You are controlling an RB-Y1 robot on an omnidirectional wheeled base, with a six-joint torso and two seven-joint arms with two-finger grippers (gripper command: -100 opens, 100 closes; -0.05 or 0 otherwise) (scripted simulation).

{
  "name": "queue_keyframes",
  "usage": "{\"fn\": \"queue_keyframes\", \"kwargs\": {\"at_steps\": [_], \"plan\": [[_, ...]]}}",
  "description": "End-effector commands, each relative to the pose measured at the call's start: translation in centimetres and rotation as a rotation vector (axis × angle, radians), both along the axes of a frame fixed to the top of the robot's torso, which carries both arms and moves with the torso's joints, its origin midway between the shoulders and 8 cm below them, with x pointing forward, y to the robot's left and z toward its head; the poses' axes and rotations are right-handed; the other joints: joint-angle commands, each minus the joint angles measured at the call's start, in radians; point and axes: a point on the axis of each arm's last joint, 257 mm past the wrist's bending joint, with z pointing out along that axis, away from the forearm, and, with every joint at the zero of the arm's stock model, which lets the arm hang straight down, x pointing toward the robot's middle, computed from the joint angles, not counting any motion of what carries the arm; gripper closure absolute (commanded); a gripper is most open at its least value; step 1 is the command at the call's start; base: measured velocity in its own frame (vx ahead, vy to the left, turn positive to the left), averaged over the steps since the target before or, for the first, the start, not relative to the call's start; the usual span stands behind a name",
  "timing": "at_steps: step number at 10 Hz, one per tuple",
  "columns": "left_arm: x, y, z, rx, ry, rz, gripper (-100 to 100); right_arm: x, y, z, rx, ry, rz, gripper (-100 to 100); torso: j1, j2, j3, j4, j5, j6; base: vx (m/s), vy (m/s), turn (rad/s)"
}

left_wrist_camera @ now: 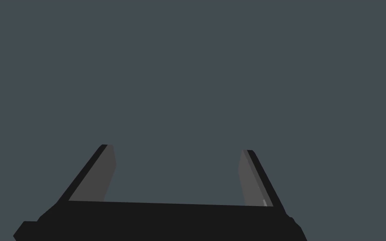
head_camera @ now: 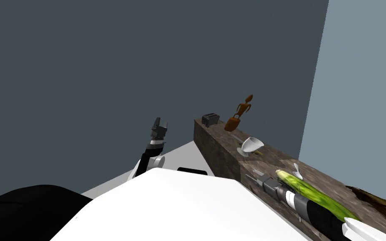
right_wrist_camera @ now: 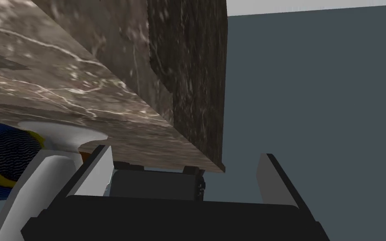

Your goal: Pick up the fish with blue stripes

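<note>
While the right gripper [right_wrist_camera: 186, 151] and left gripper [left_wrist_camera: 176, 149] are held open, empty, the fish [right_wrist_camera: 1, 161] is seen dark blue, finely striped, yellow-banded.

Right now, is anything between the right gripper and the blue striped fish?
Yes: the white cup stands on the counter close beside the fish, partly covering it as seen from the open right gripper.

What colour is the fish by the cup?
Fish: dark blue, finely striped, yellow bands; best in right wrist view.
</note>
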Motion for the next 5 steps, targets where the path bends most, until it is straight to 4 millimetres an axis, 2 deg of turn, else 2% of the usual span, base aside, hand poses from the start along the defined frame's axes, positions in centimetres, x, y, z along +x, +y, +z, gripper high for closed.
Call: {"fn": "queue_keyframes", "kwargs": {"at_steps": [1,3,4,5], "plan": [[0.0,0.0,0.0,0.000,0.000,0.000,0,-0.1,-1.1,0.0,-0.033,0.017,0.011,-100,0.000,0.000,0.000,0.000,0.000,0.000,0.034,-0.025,0.041],[0.0,0.0,0.0,0.000,0.000,0.000,0,-1.3,-5.0,-0.1,-0.141,0.074,0.032,-100,0.000,0.000,0.000,0.000,0.000,0.000,0.045,-0.042,0.092],[0.0,0.0,0.0,0.000,0.000,0.000,0,-1.3,-5.2,0.0,-0.147,0.077,0.035,-100,-0.002,-0.001,0.000,0.000,0.000,0.000,0.044,-0.049,0.051],[0.0,0.0,0.0,0.000,0.000,0.000,0,-1.7,-7.1,0.2,-0.200,0.103,0.046,-100,-0.001,-0.001,0.000,0.000,-0.001,0.000,0.043,-0.041,0.085]]}}
